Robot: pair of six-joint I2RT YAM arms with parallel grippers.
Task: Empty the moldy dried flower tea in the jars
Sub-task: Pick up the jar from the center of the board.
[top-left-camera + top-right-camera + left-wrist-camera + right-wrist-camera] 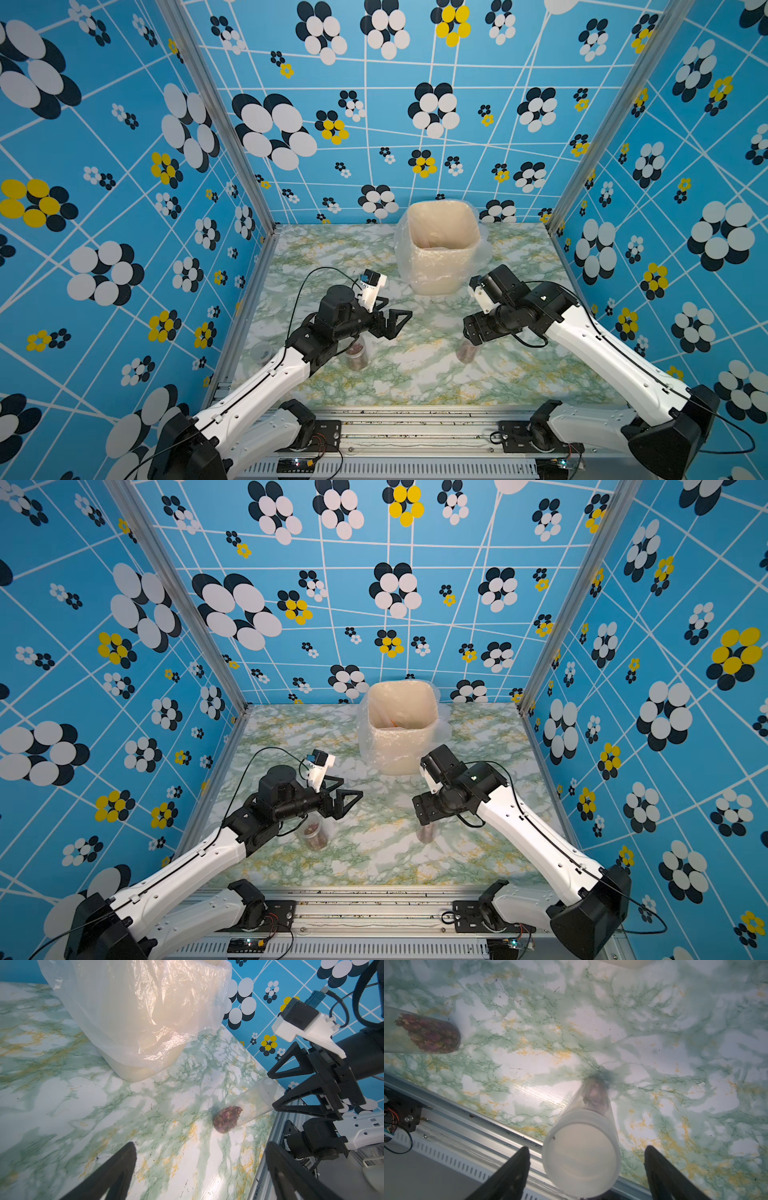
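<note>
The left arm [257, 382] comes up from the near-left corner and levels off at the wrist. The left tool [401, 326] lies flat above the bench [415, 374], pointing toward the middle. Its fingers [116, 1169] are spread wide with nothing between them.

The left jar [358, 355] stands upright on the bench, half hidden below that wrist. Reddish-brown tea [316, 840] fills its lower part.

The right arm [602, 353] slants in from the near-right corner, and its wrist bends sharply down. The right tool [586, 1148] hangs nose-down over the right jar [467, 352]. In the right wrist view, its two fingers stand apart on either side of the jar's lid [581, 1157], with a gap showing on each side, so they are not pinching it. In the left wrist view, that jar's top sits between the same fingers. The jar stands upright near the bench's front edge, and its tea [595, 1093] is heaped at the bottom.

The bin [436, 274], lined with clear plastic, stands at the back of the bench, well apart from both jars.
</note>
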